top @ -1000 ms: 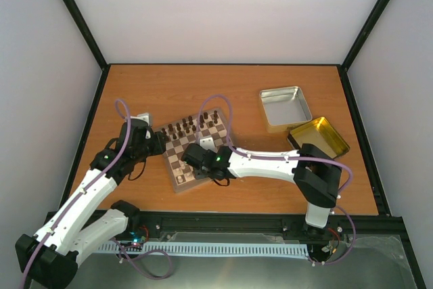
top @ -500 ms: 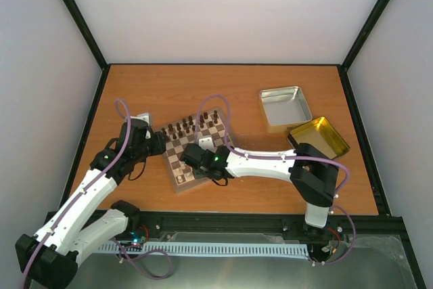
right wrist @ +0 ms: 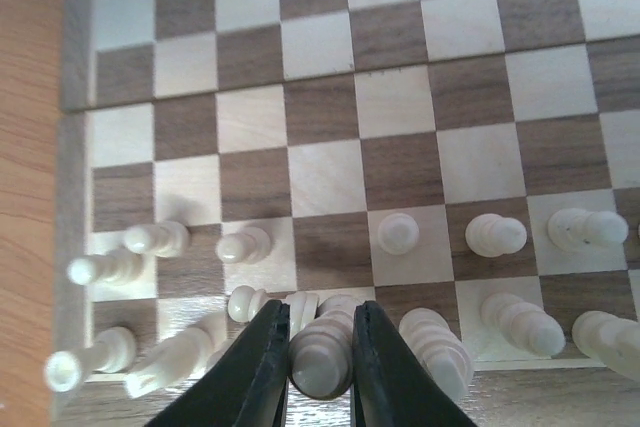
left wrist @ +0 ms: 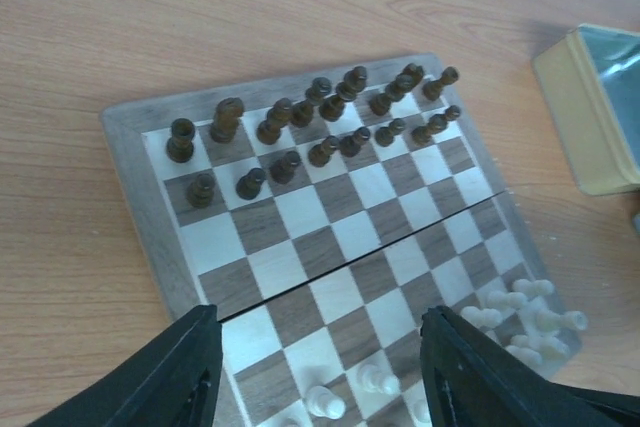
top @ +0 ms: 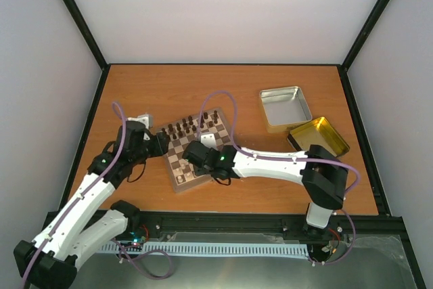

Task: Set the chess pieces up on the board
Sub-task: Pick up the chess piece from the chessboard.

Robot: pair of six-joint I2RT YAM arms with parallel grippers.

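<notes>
Orange-brown tabletop (top: 169,93) holds the board (left wrist: 330,237), which has brown and cream squares and a pale wood rim. The chess pieces (right wrist: 398,234) are tiny, smooth and cream. They sit on the board's two rows nearest the right tool (right wrist: 320,319); some stand and some lie tipped over. The right tool is closed on one cream piece (right wrist: 322,357) there. The left tool (left wrist: 318,317) hangs wide open over the board. Dark pieces (left wrist: 320,112) fill the board's far rows.

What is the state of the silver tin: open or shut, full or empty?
Open and empty: the silver tin shows its bare metal floor; a gold-coloured tray lies beside it.
</notes>
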